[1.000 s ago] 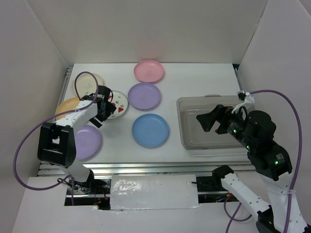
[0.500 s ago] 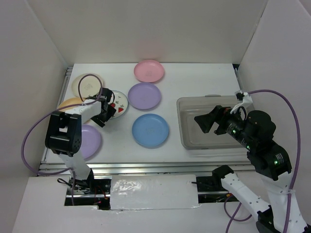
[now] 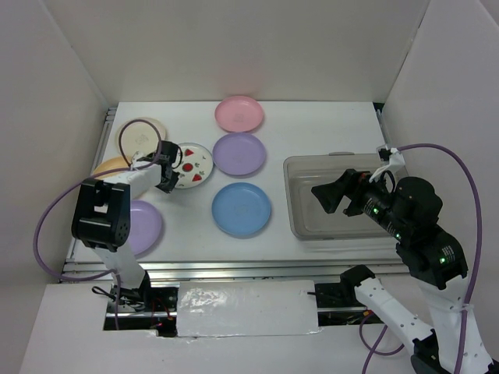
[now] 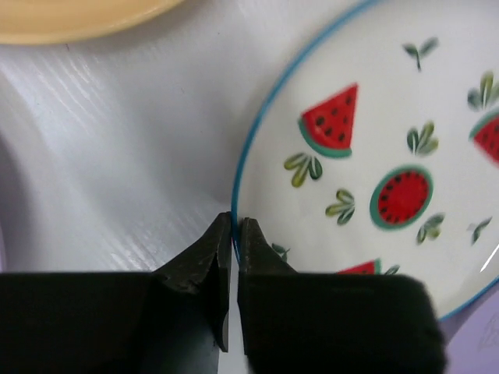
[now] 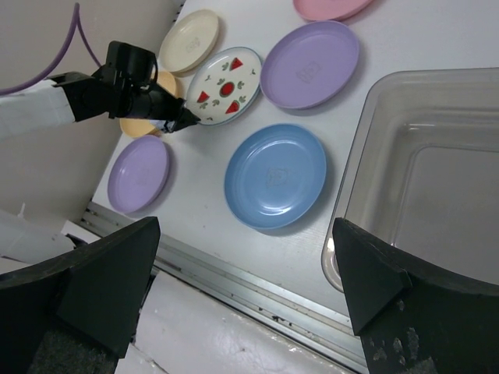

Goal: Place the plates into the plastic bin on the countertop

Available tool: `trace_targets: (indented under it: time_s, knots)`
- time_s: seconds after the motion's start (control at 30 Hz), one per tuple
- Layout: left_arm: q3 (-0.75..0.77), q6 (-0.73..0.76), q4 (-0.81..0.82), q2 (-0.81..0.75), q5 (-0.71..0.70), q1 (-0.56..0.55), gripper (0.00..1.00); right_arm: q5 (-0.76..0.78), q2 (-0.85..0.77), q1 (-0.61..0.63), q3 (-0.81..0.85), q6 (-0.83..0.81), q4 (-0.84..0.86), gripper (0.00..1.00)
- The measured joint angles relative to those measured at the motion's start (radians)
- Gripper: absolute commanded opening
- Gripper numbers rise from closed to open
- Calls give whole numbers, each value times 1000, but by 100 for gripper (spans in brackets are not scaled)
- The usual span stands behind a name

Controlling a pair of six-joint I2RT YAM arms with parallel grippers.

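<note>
The left gripper (image 4: 234, 227) is closed to a thin slit and pinches the blue-edged rim of the watermelon plate (image 4: 374, 156), at the plate's 8 o'clock edge in the top view. A rim pinch is probably the only hold a shallow plate offers while it lies flat on the countertop (image 3: 312, 132). The plate sits toward 9 o'clock on the surface. The cream plate (image 3: 140, 136) is at its 10 o'clock, the orange-yellow plate (image 3: 107, 166) at its 9 o'clock and a lavender plate (image 3: 231, 153) at its 3 o'clock, so the free edge is the natural approach. The plastic bin (image 3: 300, 224) stands at 3 o'clock with no plate in it yet. The right gripper (image 3: 326, 195) hangs above the bin's 9 o'clock end with its jaws spread wide and holding nothing. It seems parked there to give its wrist camera a view of the plates.
</note>
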Motion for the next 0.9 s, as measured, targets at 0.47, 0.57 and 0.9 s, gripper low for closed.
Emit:
trace_targets:
  time_s: [0.47, 0.57, 0.9]
  knots:
    - [0, -61, -190, -111, -105, -95, 0, 0, 0, 0, 1, 0, 0, 100]
    - [27, -51, -216, -171, -132, -100, 0, 1, -2, 0, 1, 0, 0, 100]
    - [111, 135, -291, -427, -148, -96, 0, 6, -10, 0, 1, 0, -1, 100]
